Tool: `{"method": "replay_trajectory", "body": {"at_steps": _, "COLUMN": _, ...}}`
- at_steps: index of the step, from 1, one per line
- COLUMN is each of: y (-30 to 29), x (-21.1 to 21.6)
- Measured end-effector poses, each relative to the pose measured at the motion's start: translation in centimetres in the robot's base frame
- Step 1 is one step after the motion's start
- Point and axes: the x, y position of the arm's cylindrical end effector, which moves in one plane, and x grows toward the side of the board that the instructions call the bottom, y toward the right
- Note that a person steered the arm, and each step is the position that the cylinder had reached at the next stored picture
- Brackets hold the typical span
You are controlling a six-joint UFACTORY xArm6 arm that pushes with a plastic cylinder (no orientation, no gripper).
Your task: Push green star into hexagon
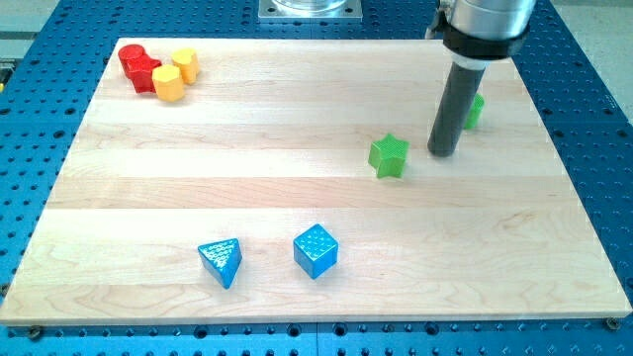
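Note:
The green star (389,155) lies on the wooden board (297,129), right of centre. My tip (442,153) stands just to the star's right, a small gap apart. The yellow hexagon (168,83) sits near the board's top left corner, with a second yellow block (185,64) just above and to its right. A second green block (475,110) is partly hidden behind my rod, at the view's right.
Two red blocks (139,67) sit at the top left corner, touching the yellow ones. A blue triangle (221,261) and a blue cube (316,250) lie near the bottom of the board. A blue perforated table surrounds the board.

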Motion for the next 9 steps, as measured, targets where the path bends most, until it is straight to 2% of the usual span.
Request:
{"method": "replay_trajectory", "body": {"at_steps": 1, "y": -6.4, "x": 3.4}}
{"method": "replay_trajectory", "body": {"at_steps": 3, "y": -16.2, "x": -10.3}}
{"method": "replay_trajectory", "body": {"at_steps": 4, "y": -11.2, "x": -7.4}}
{"method": "replay_trajectory", "body": {"at_steps": 6, "y": -16.4, "x": -13.3}}
{"method": "replay_trajectory", "body": {"at_steps": 7, "y": -24.7, "x": -11.7}}
{"method": "replay_trajectory", "body": {"at_steps": 8, "y": -21.5, "x": -11.2}}
{"method": "replay_trajectory", "body": {"at_steps": 9, "y": -27.9, "x": -11.2}}
